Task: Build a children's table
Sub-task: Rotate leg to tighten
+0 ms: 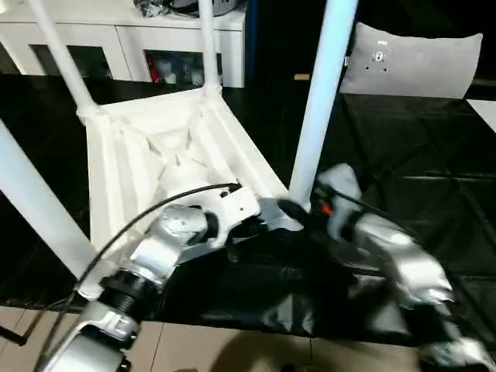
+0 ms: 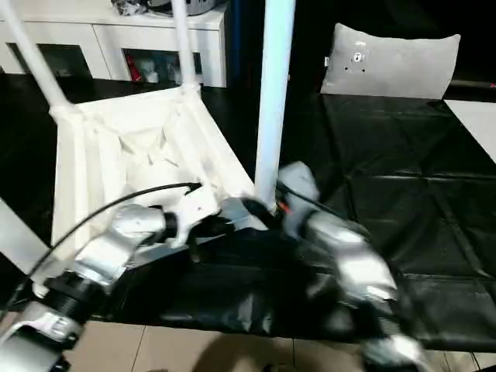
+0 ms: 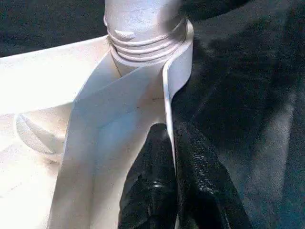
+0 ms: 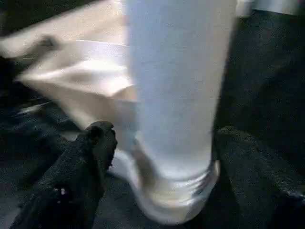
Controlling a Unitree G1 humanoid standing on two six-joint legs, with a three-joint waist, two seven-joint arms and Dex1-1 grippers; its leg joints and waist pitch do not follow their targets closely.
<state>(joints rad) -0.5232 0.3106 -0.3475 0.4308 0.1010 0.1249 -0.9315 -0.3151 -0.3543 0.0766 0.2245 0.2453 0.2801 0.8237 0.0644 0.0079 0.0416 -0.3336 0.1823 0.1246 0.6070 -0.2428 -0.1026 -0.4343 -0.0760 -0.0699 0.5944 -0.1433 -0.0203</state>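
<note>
Left eye view has the children's table (image 1: 167, 151) flipped upside down on a black sheet (image 1: 418, 201), ribbed underside facing up at me and its legs poking into the air. The leg at the near right corner (image 1: 322, 93) is the one I'm working around; its base sits in the corner socket, and in my left wrist view you can see the threads (image 3: 143, 45) at the socket's mouth.

My left fingers (image 3: 178, 176) are pressed together on the thin side wall of the top, right below that corner, one finger inside the rim and one outside, so I'm pinching the table edge itself. My right fingers (image 4: 162, 157) are spread wide on either side of that leg's base. From the right wrist view, one finger (image 4: 81, 167) sits off to one side and the other (image 4: 259, 162) on the far side, with gaps to the leg, so no grip on it.

Farther out, the black sheet covers the work table under the children's table, with bare floor tile (image 1: 232, 349) beyond the near edge. Behind it stands a white cabinet (image 1: 116, 39) with glass doors, and a grey cushion (image 1: 411, 66) leans off to the right.
</note>
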